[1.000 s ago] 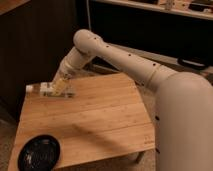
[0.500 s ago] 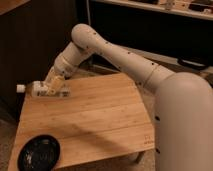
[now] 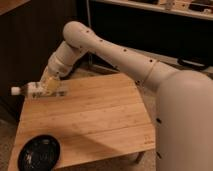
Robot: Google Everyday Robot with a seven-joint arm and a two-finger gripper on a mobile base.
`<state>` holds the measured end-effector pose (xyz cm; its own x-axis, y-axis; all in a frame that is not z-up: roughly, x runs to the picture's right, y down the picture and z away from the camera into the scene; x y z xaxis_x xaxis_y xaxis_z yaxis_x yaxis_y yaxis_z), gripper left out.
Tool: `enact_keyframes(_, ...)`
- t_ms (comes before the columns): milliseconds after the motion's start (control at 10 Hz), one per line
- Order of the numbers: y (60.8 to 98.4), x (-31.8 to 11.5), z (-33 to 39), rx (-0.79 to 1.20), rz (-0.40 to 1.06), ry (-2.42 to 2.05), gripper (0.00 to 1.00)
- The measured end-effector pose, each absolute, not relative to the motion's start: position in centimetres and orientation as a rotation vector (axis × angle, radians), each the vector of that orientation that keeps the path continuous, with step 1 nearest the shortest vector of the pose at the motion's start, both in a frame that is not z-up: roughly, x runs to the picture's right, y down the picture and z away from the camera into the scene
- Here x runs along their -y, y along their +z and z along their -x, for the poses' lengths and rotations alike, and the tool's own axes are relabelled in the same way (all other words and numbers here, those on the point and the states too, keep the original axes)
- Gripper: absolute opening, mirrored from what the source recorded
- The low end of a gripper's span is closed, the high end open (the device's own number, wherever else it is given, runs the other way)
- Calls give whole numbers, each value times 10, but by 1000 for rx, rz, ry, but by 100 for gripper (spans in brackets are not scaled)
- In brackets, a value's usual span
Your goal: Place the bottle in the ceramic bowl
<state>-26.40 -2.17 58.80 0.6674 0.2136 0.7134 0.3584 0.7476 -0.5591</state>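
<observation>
The robot's white arm (image 3: pixel 115 50) reaches over the wooden table (image 3: pixel 100 115) to its far left corner, with a dark cabinet (image 3: pixel 30 35) behind it. The black bowl (image 3: pixel 42 150) sits on the table's near left corner. The gripper (image 3: pixel 50 86), at the far left corner, is clamped around the bottle (image 3: pixel 31 90), which lies sideways with its cap poking past the table's left edge, well apart from the bowl.

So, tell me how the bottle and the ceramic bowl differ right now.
The bottle is pale cream; the ceramic bowl is glossy black. The bottle lies sideways in the gripper at the far left corner of the table; the ceramic bowl sits flat at the near left corner. Both are at its left side as pictured.
</observation>
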Motion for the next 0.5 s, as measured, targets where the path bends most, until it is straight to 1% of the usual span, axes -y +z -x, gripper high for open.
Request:
enact_keyframes(200, 552, 5, 284, 787, 671, -165, 0)
enact_keyframes(300, 541, -7, 292, 748, 661, -205, 0)
enact_keyframes(500, 536, -32, 294, 689, 688, -254, 0)
